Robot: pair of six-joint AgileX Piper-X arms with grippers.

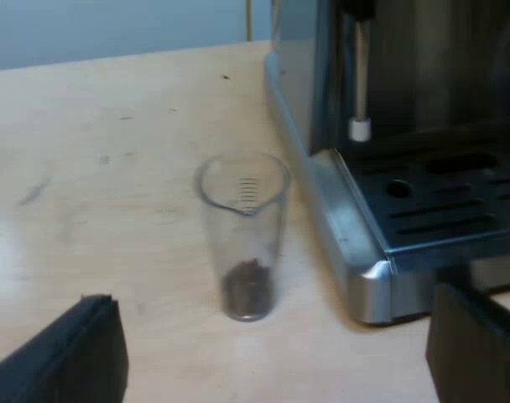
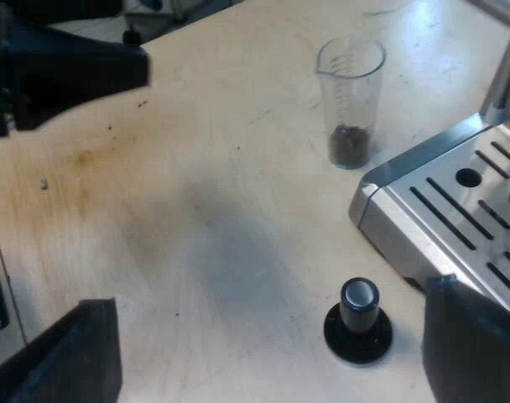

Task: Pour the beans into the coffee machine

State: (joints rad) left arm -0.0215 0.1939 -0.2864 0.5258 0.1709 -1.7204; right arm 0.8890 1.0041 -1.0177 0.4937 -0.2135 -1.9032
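Note:
A clear measuring glass (image 1: 242, 239) stands upright on the wooden table, with a small heap of coffee beans (image 1: 245, 285) at its bottom. It stands beside the corner of the espresso machine (image 1: 364, 277). My left gripper (image 1: 272, 336) is open and holds nothing, and the glass stands a short way beyond the gap between its fingers. In the right wrist view the measuring glass (image 2: 351, 101) stands farther off, near the machine's drip tray (image 2: 456, 218). My right gripper (image 2: 268, 336) is open above the table, with the black-knobbed tamper (image 2: 358, 323) standing between its fingers.
The steam wand (image 1: 360, 84) hangs over the slotted drip tray (image 1: 439, 210). A dark part of the left arm (image 2: 70, 67) reaches over the table some way from the glass. Bare wooden table (image 2: 196, 210) lies between that arm, the glass and the tamper.

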